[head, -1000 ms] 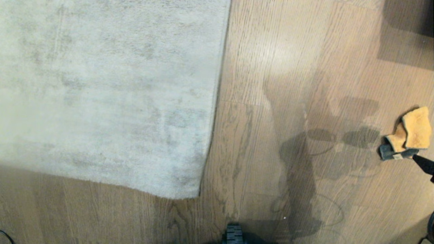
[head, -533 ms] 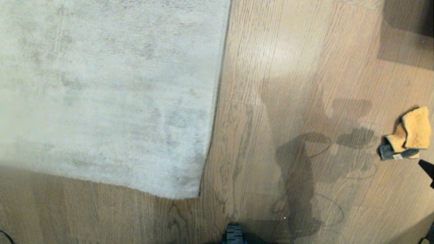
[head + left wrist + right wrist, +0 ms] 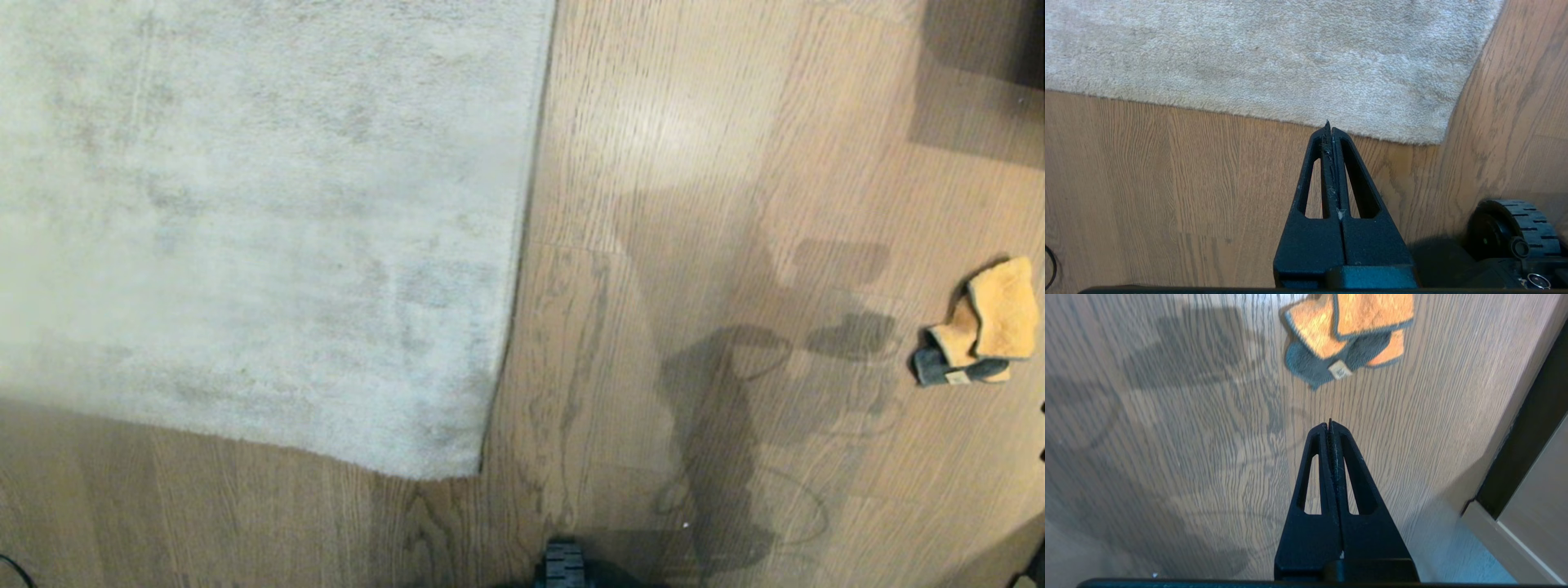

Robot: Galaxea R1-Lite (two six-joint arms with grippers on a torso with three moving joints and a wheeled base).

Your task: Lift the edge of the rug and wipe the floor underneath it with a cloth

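right wrist view | right gripper [image 3: 1330,422] jaws closed, empty | cloth [image 3: 1345,332] ahead, apart

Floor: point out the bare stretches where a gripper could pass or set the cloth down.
The floor is bare in a wide strip between the rug edge and the cloth, and in a band below the rug's near edge. Tightest by the cloth, close to the picture's right border.

A: Any obstruction on the floor [image 3: 669,163] between the rug edge [image 3: 522,245] and the cloth [image 3: 980,327]?
B: No. Bare planks throughout, only shadows across them.
A: Beyond the cloth?
B: A dark panel and pale skirting [image 3: 1506,535] bound that side.
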